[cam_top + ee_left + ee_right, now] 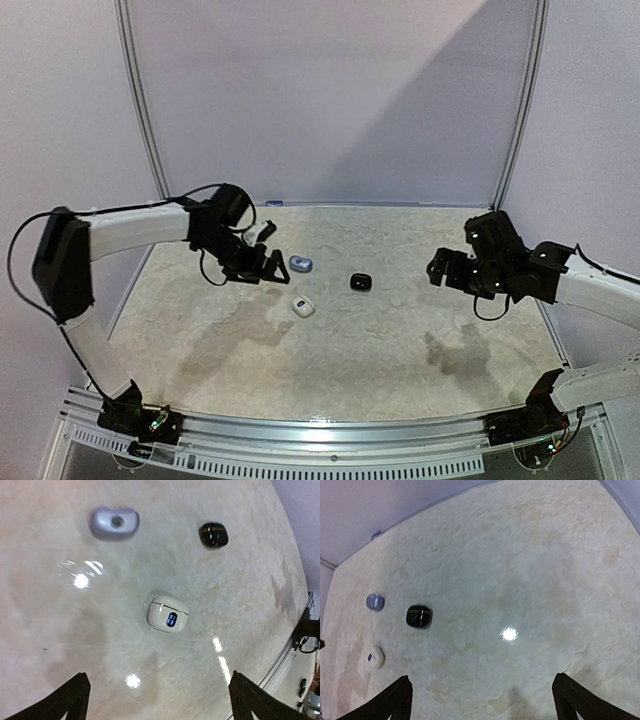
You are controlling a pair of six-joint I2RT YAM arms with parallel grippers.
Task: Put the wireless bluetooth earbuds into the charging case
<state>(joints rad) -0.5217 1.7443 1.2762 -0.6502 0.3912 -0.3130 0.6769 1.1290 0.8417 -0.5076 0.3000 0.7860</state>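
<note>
Beige, marbled tabletop (pixel 330 370) spreads out from my two bases. Nearest me lies the white charging case (pixel 302 306) with a small blue display, its lid shut. It sits on the surface beneath my left gripper (pixel 159 674), whose jaws stand spread wide with nothing between them. Farther on is the black case (pixel 361 282), well apart from my right gripper (pixel 482 676), likewise spread and empty. Farthest lies the grey-blue case (pixel 300 264), just beside my left gripper. Whether earbuds sit inside any case I cannot tell.
</note>
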